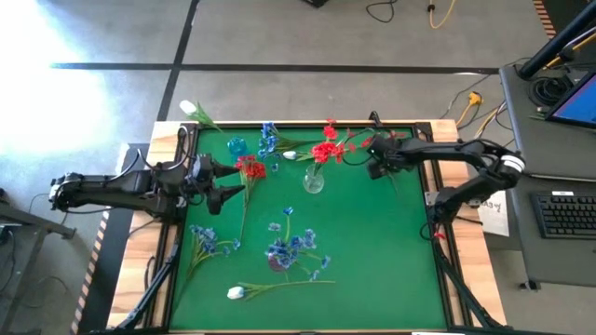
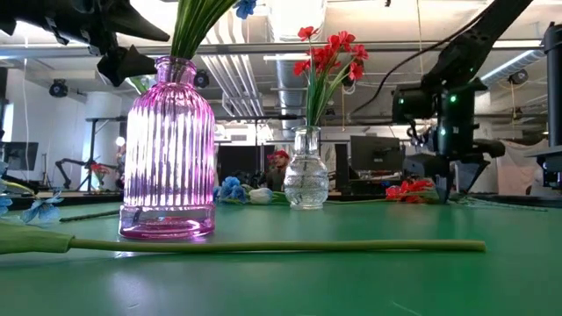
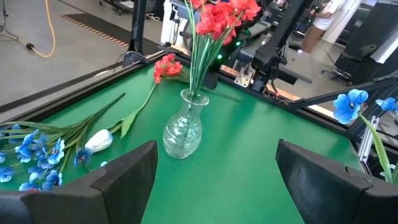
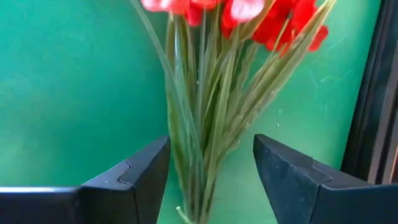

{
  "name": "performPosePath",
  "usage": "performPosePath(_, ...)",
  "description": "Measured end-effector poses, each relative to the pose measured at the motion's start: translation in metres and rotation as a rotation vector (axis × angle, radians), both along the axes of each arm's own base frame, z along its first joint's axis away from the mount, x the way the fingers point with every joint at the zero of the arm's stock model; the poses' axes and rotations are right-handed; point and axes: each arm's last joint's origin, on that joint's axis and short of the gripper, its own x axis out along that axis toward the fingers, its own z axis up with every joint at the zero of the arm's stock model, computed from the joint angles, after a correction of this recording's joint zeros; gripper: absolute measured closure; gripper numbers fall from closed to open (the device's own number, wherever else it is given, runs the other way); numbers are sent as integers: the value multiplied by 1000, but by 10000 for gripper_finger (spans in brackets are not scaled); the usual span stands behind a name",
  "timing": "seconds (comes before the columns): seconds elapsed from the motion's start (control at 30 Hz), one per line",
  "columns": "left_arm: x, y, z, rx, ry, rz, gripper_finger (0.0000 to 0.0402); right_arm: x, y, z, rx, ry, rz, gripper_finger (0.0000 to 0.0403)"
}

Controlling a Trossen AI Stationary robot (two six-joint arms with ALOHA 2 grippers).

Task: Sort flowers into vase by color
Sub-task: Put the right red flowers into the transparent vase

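Red stems between my open fingers

My right gripper (image 4: pixel 211 171) straddles, ungripped, the red flowers (image 4: pixel 211 124) lying near the mat's far right (light, floppy, slippery): pinch the bundled stems low. My left gripper (image 3: pixel 214 171) waits wide, empty.

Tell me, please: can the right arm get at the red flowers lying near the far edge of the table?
Probably yes. The right gripper is open, its fingers on both sides of the red flowers' stems, with nothing gripped yet.

Ribbed pink glass vase (image 2: pixel 167 149), matt green tabletop (image 2: pixel 369 272).
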Motion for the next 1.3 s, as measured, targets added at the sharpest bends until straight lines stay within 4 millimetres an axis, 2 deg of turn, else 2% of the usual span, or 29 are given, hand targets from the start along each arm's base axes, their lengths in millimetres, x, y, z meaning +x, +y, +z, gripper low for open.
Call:
performPosePath(0.1,0,0,0,0,0,0,87,1,-2,-7,14,22,7,186)
performPosePath(0.2,0,0,0,0,0,3,86,2,-3,-13,31,33,25,211)
performPosePath(0.37,0,1,1,-5,-11,26,86,2,-2,-17,58,21,32,297)
performPosePath(0.5,0,1,1,-7,-11,32,86,1,-1,-13,45,-1,36,373)
performPosePath(0.6,0,1,1,-16,-13,34,86,-5,3,-7,37,13,32,383)
performPosePath(0.77,1,1,0,-17,-9,34,86,-14,9,16,-30,-25,10,384)
performPosePath(0.93,3,1,-1,-17,-4,34,86,-19,20,46,-131,-167,31,384)
performPosePath(1.3,8,1,-2,-9,7,33,86,-35,52,113,-436,-612,152,385)
